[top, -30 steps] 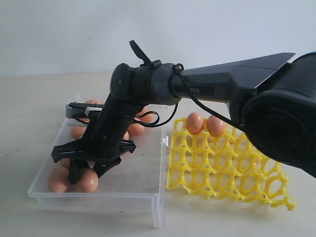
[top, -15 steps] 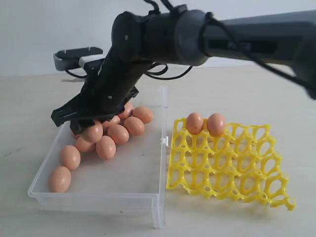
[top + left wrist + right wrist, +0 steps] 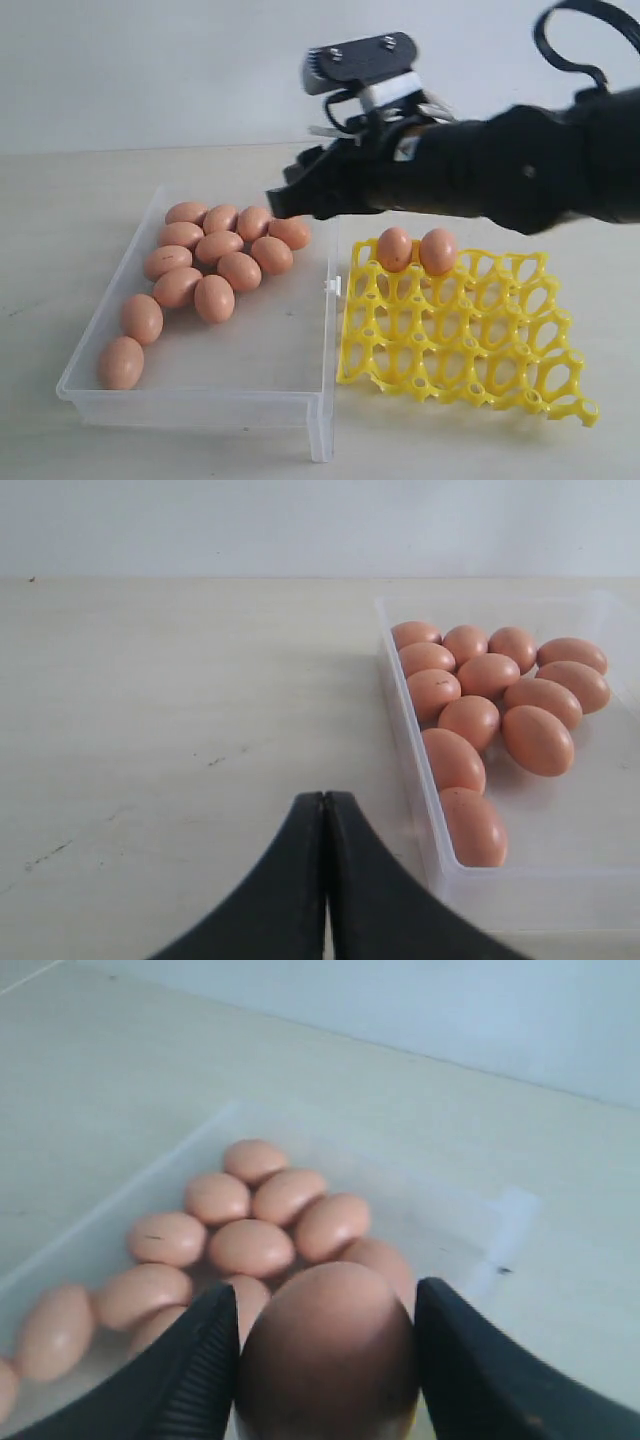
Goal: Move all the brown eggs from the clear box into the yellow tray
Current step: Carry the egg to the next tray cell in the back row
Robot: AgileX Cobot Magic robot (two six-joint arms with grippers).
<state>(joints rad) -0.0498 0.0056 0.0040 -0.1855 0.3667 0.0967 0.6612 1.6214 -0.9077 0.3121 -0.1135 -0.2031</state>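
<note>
Right wrist view: R gripper (image 3: 330, 1370) clamps one egg (image 3: 328, 1335) btwn jaws. L gripper (image 3: 325, 815) jaws pressed together, nothing held.

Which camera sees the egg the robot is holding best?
The right wrist view: the egg sits big between the tool's fingers. In the exterior view the arm hides it. The left wrist view shows only other eggs in the box.
</note>
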